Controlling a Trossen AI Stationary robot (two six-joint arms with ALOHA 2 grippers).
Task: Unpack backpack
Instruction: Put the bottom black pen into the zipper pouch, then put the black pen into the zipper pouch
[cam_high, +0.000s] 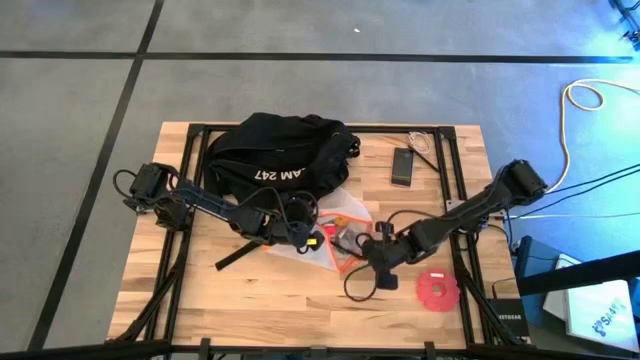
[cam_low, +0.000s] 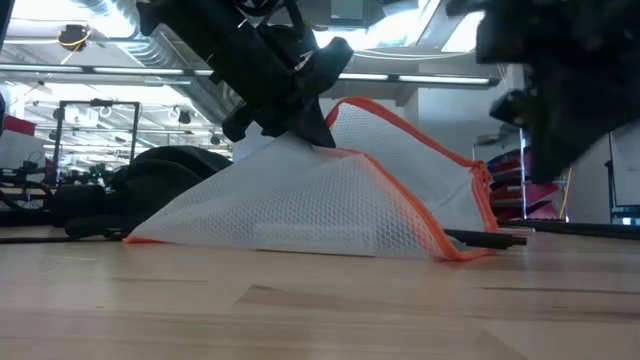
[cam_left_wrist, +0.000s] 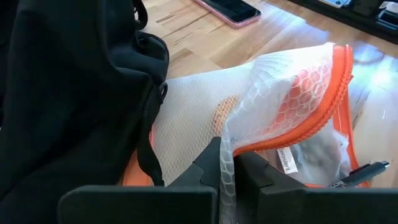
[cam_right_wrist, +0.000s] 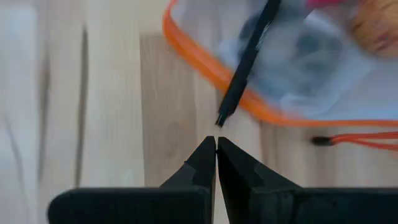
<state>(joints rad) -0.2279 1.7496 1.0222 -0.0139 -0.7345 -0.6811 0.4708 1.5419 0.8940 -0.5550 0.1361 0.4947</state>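
Crosswise, backpack, long axis left-right, lettering right way up.

Dark jointed arms, looped cables

In the low view the right arm is a dark blur cut off by the top and right edges. The backpack runs off the left wrist view's edge. In the right wrist view the mesh pouch is blurred and cropped, and its contents cannot be identified, apart from a dark pen.
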